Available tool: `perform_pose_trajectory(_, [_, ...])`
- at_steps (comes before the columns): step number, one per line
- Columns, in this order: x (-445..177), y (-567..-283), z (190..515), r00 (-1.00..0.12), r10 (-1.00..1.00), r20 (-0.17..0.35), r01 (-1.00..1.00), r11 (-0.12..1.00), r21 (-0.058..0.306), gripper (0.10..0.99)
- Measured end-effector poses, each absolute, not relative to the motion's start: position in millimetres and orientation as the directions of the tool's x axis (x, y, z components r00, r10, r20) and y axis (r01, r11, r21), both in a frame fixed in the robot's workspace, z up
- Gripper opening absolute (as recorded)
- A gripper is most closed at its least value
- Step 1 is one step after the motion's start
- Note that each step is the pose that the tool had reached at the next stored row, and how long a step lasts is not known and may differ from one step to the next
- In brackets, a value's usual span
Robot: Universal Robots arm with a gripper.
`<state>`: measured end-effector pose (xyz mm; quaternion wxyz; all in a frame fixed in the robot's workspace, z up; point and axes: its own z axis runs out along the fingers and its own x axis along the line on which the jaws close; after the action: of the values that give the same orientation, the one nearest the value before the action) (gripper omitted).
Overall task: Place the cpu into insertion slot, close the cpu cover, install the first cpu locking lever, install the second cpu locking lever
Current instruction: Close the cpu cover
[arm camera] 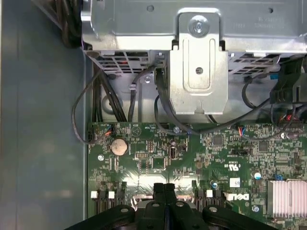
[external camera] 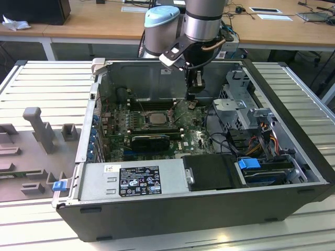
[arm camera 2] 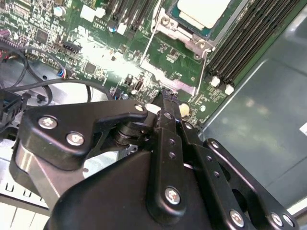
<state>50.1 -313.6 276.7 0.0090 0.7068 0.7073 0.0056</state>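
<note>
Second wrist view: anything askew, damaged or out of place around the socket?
Nothing stands out. The cpu lies flat within the cpu cover, the motherboard looks intact, and the shut gripper sits just beside them.

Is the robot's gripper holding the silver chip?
No, in the second wrist view the cpu lies flat on the board, well apart from the shut gripper.
</note>
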Motion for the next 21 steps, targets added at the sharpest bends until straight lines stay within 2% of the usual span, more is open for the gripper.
perform_pose_trajectory(11, [56, -314, 256, -0.001, 1.0, -0.005, 1.0, 0.001, 0.02, 0.106])
perform_pose_trajectory(21, [37, -314, 255, -0.001, 1.0, -0.005, 1.0, 0.001, 0.018, 0.106])
